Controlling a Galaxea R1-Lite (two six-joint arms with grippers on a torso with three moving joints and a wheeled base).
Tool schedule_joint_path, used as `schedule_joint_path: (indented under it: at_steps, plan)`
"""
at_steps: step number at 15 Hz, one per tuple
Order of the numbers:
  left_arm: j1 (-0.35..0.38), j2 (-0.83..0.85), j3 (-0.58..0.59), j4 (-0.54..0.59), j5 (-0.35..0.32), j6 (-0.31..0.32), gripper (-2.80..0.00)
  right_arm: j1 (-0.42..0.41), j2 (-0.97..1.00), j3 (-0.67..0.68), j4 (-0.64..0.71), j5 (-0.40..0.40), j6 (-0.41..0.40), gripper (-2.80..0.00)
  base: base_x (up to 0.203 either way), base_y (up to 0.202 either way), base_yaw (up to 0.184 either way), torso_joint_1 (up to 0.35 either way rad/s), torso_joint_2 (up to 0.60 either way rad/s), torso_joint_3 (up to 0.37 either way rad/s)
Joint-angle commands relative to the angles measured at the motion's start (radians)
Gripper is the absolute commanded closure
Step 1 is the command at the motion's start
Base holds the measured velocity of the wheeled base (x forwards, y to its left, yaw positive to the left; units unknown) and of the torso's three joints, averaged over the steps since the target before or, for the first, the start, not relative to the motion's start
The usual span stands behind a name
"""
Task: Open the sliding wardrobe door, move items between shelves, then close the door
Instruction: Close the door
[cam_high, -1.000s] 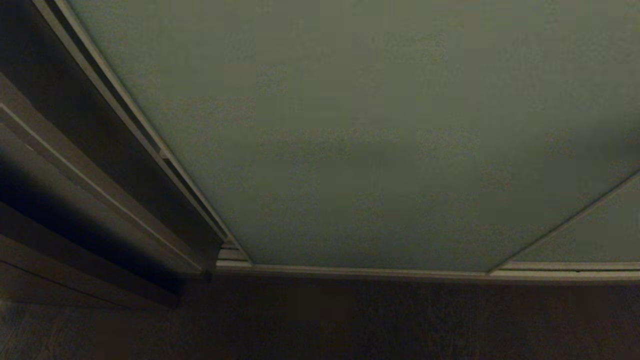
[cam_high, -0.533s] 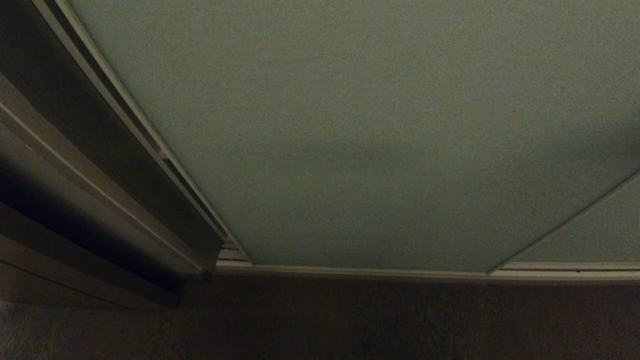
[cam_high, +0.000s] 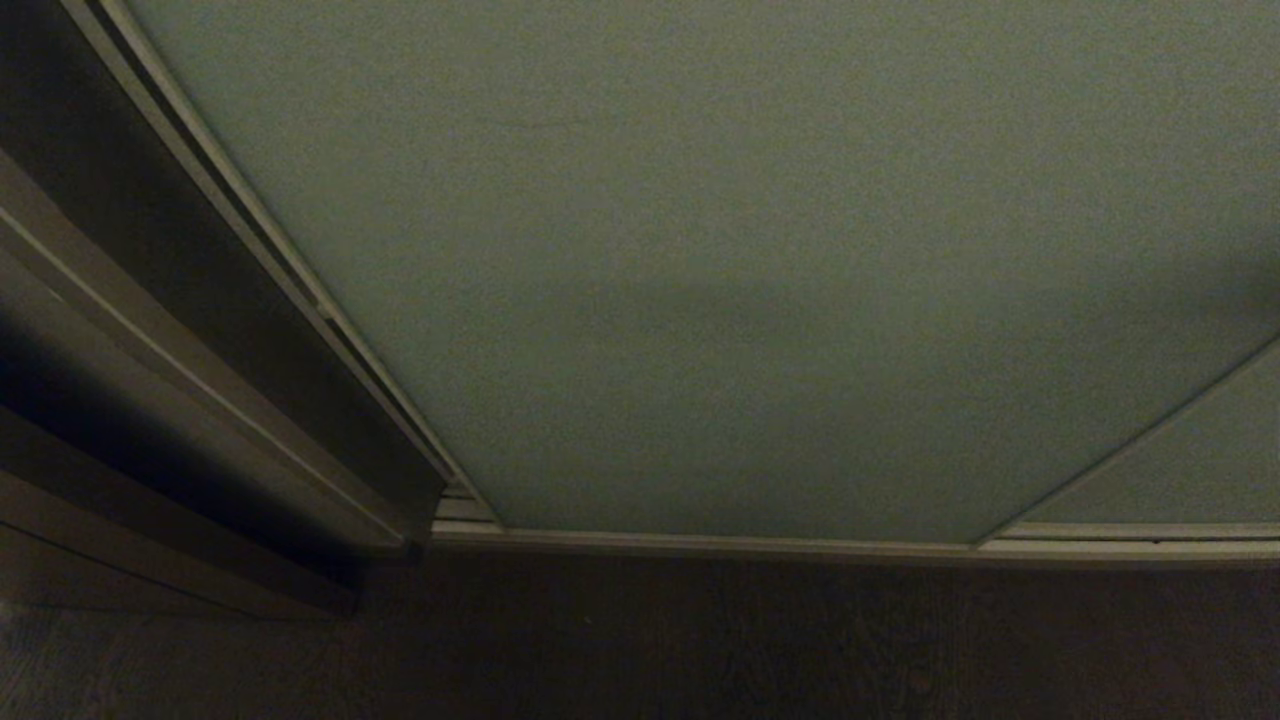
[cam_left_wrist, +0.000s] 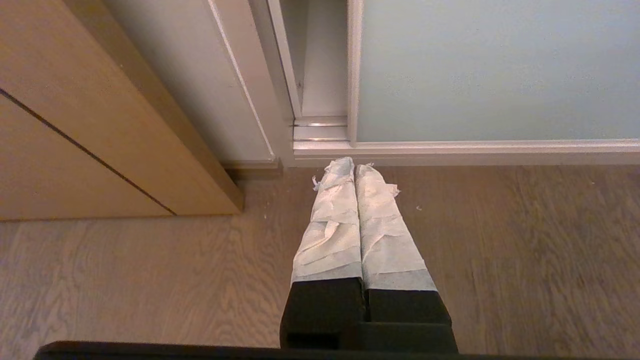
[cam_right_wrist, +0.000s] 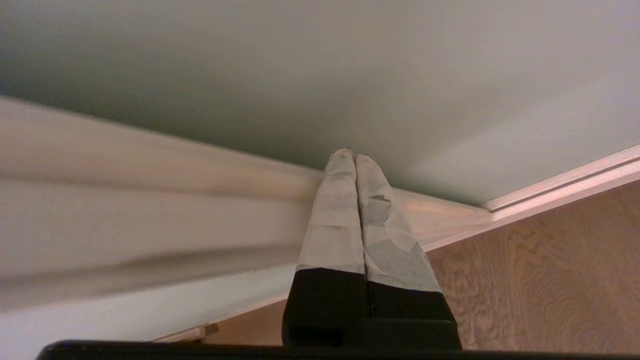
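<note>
The sliding wardrobe door (cam_high: 720, 250) is a pale grey-green panel that fills most of the head view, with its slim light frame (cam_high: 700, 543) along the floor. No arm shows in the head view. In the right wrist view my right gripper (cam_right_wrist: 350, 156) is shut and empty, its taped tips close against the door's light frame (cam_right_wrist: 150, 165) with the panel (cam_right_wrist: 320, 60) behind. My left gripper (cam_left_wrist: 354, 167) is shut and empty, low over the floor, pointing at the door's bottom corner (cam_left_wrist: 352, 135). The items and shelves are hidden.
A pale frame (cam_high: 150, 300) stands left of the door, and a brown wooden panel (cam_left_wrist: 75, 125) is beside it. A ribbed floor track (cam_left_wrist: 320, 127) shows in a narrow gap beside the door's edge. A second door panel (cam_high: 1190, 470) overlaps at the right. Wood floor (cam_left_wrist: 500, 250) lies in front.
</note>
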Motion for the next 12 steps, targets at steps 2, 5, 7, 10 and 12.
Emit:
schedule_joint_path:
  at_steps: [2, 5, 7, 10, 12]
  plan:
    - [0.0, 0.002, 0.0, 0.0, 0.0, 0.001, 0.0, 0.021, -0.05, 0.036, 0.002, 0.01, 0.0, 0.0, 0.0, 0.0, 0.0, 0.0, 0.0, 0.0]
    - [0.0, 0.002, 0.0, 0.0, 0.0, 0.001, 0.0, 0.036, -0.094, 0.085, 0.003, 0.01, -0.001, 0.0, 0.0, 0.0, 0.0, 0.0, 0.0, 0.0]
    - [0.0, 0.0, 0.0, 0.0, 0.0, 0.001, 0.0, 0.041, -0.11, 0.109, 0.002, 0.01, -0.001, 0.0, 0.0, 0.0, 0.0, 0.0, 0.0, 0.0]
    - [0.0, 0.0, 0.0, 0.0, 0.0, 0.001, 0.0, 0.056, -0.121, 0.134, 0.001, 0.01, -0.002, 0.0, 0.0, 0.0, 0.0, 0.0, 0.0, 0.0]
    - [0.0, 0.001, 0.0, 0.0, 0.0, 0.001, 0.0, 0.061, -0.125, 0.149, 0.001, 0.01, -0.003, 0.0, 0.0, 0.0, 0.0, 0.0, 0.0, 0.0]
